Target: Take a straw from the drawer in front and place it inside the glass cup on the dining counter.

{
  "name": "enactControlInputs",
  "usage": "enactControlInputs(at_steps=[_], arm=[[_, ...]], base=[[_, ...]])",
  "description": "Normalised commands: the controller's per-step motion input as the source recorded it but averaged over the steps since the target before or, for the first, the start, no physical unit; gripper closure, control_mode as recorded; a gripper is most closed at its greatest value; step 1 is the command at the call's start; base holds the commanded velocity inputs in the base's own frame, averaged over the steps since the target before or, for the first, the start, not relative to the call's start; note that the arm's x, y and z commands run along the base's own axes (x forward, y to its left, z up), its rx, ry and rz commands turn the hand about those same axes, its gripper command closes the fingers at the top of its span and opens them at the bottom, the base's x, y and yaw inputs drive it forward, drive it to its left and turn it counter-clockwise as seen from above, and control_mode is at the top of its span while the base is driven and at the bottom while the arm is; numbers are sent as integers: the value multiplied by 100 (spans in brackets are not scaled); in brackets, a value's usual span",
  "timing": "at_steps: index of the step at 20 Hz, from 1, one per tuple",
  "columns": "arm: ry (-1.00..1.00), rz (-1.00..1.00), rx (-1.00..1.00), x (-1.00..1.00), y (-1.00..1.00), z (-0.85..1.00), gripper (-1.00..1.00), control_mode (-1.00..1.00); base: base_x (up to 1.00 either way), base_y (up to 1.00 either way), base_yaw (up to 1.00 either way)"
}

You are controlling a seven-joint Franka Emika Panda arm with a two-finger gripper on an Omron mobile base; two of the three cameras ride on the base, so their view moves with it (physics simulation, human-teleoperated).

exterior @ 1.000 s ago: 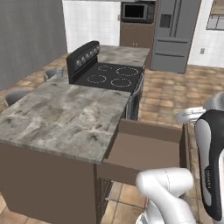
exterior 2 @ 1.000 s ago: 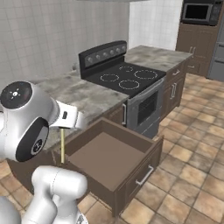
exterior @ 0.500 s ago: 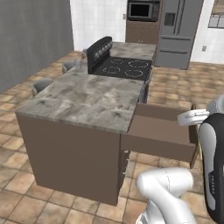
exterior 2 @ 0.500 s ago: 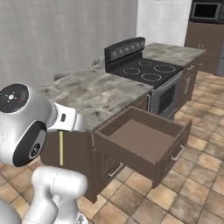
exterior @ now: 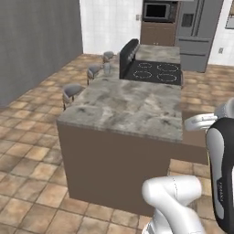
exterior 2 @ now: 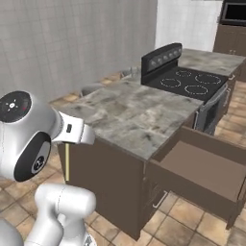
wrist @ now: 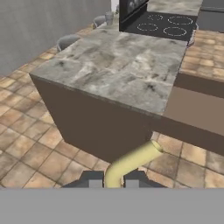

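Your gripper (wrist: 113,181) is clamped tight on the straw (wrist: 131,163) beside the dining counter (exterior: 132,105).
Terracotta floor tiles (exterior: 32,151) surround it; the drawer (exterior 2: 202,168) stands open; the black stovetop (exterior: 157,71) lies beyond the marble.

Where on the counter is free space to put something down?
The near half of the counter, from its front corner back toward the stovetop, is bare marble. It gets tighter only at the far left edge, where the cup stands beside the stools. The open drawer looks bare too.
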Motion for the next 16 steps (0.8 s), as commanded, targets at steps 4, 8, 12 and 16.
enactControlInputs(at_steps=[4, 8, 12, 16], arm=[[0, 0, 0, 0, 0, 0, 100, 100], [0, 0, 0, 0, 0, 0, 100, 100], [0, 0, 0, 0, 0, 0, 100, 100], [0, 0, 0, 0, 0, 0, 100, 100]], base=[[42, 100, -17], [43, 100, -18], [38, 100, -22], [27, 100, -29]])
